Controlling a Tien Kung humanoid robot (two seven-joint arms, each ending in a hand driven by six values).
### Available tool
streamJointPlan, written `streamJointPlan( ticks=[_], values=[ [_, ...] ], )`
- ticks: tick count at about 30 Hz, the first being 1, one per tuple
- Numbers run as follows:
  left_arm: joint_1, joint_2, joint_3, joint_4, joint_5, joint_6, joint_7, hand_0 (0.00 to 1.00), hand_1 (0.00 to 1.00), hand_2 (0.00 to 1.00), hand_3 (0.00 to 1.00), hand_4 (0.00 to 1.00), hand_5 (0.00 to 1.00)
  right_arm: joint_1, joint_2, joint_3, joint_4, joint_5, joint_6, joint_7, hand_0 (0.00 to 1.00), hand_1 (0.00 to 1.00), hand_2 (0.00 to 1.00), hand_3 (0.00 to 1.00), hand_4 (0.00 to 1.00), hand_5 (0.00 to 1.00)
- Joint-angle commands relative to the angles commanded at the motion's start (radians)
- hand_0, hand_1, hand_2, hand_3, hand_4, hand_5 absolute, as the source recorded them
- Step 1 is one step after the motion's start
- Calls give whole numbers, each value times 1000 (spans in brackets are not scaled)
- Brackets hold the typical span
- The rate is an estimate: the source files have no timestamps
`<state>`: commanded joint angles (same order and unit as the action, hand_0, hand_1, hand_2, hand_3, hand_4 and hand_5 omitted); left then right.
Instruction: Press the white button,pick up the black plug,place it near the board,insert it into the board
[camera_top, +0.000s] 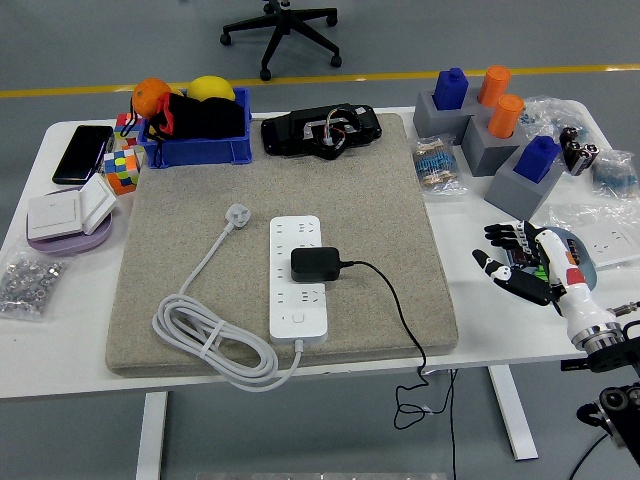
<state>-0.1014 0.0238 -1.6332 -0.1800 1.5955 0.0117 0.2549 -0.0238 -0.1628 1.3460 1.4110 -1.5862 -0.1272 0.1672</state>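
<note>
A white power strip (297, 276) lies on the grey mat (390, 200) in the middle of the table. A black plug (316, 264) sits in the strip's middle sockets, its black cord (395, 310) running right and off the table's front edge. A white button (298, 321) is at the strip's near end. The strip's own white cable (210, 340) is coiled at the left. My right hand (515, 262) is over the table right of the mat, fingers spread, holding nothing. The left arm is not in view.
A blue bin (195, 130) with fruit, a black device (320, 131), a Rubik's cube (119, 170) and a phone (82, 153) stand at the back left. Grey blocks with blue and orange pegs (495, 125) stand at the back right. A white switch (68, 213) lies at the left.
</note>
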Motion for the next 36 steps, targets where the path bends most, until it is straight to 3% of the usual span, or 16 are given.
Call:
streamJointPlan(
  ticks=[36],
  values=[
    [-18, -8, -15, 0, 1, 0, 1, 466, 497, 512, 575, 599, 256, 43, 13, 97, 10, -13, 6, -7, 701, 623, 614, 627, 799, 356]
  ],
)
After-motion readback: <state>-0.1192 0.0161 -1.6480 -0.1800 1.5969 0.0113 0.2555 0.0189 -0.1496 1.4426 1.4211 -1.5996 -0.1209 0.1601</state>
